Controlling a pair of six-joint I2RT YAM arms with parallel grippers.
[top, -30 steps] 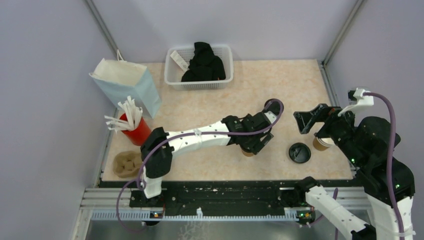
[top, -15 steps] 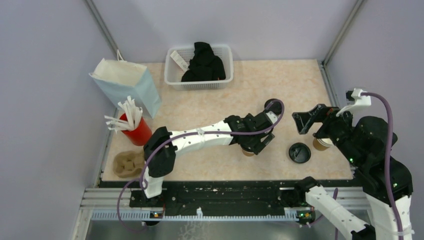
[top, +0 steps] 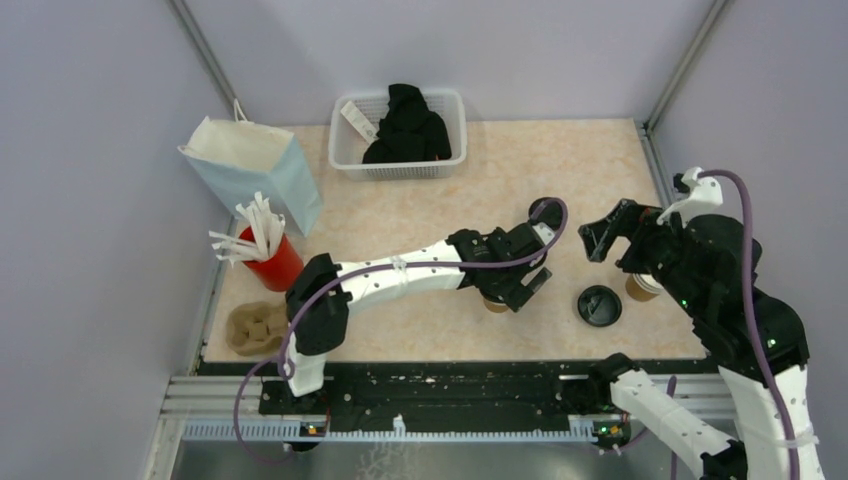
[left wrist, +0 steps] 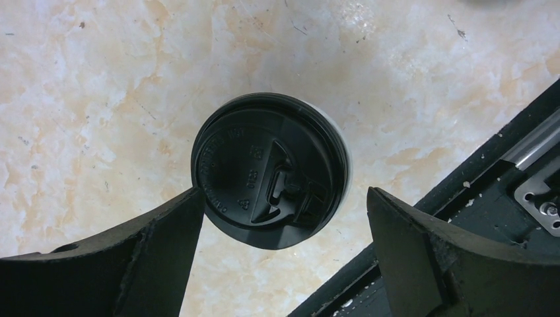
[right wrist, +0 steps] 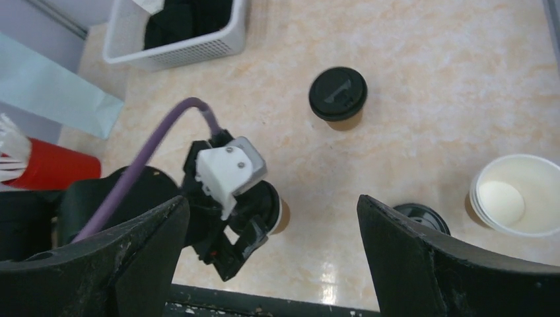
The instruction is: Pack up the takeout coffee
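At the far left of the counter [top: 600, 160] stands a pale blue paper bag [top: 255, 170]. In front of it is a red cup of white straws [top: 268, 258], and nearer still, by the counter's front corner, a moulded brown cup carrier [top: 254, 328]. At the back, a white plastic basket [top: 345, 150] holds a heap of black cloth [top: 405, 125]. The left arm reaches across to the middle of the counter, where the left gripper [left wrist: 284, 197] hangs straight above the takeout coffee [left wrist: 267, 168], a brown cup standing upright with its black lid on. Its fingers [left wrist: 165, 231] are spread wide on either side of the lid. The left one's tip sits right at the lid's rim, though whether it touches cannot be told, and the right one is well apart, so the cup is not gripped. Just behind it stands a second lidded cup [right wrist: 338, 94], also upright. To the right, near the front edge, a loose black lid [top: 599, 305] lies flat on the counter. The right gripper [top: 606, 233] is raised above the counter, with its fingers [right wrist: 422, 251] wide apart and holding nothing. Beneath that arm, just right of the loose lid, is an open paper cup [right wrist: 518, 195], white inside and uncovered.
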